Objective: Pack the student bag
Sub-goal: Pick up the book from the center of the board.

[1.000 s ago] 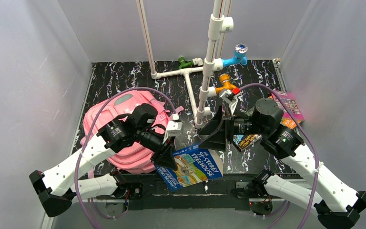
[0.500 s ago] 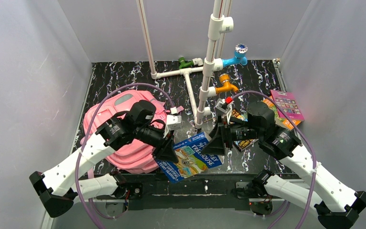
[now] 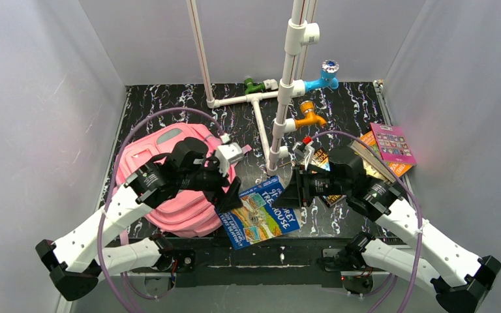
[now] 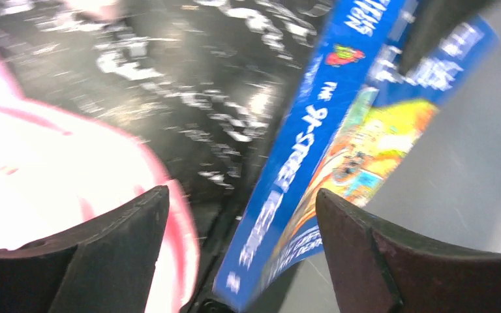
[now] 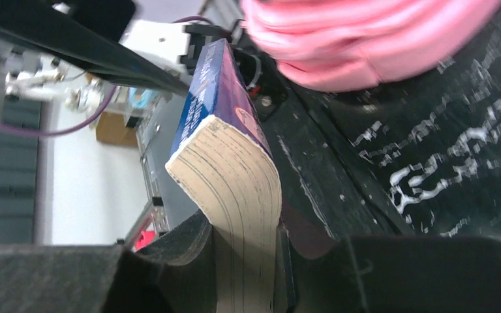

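Pink backpack (image 3: 179, 218) at nine o'clock; blue book (image 3: 261, 218) with a yellow, cartoon-patterned cover at six o'clock; black table (image 3: 169, 104) streaked with white marbling.

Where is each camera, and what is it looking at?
Top: high behind, looking down on table, bag, book; left arm, right arm show.
Left wrist: on left arm, facing bag and book; open left pincer shows.
Right wrist: on right arm, looking along the book; right pincer grips it.
All share the book and bag.

One backpack (image 3: 169, 140); four books: blue book (image 3: 261, 218), dark book (image 3: 331, 197), orange book (image 3: 368, 138), pink book (image 3: 391, 142); three valves (image 3: 310, 117).
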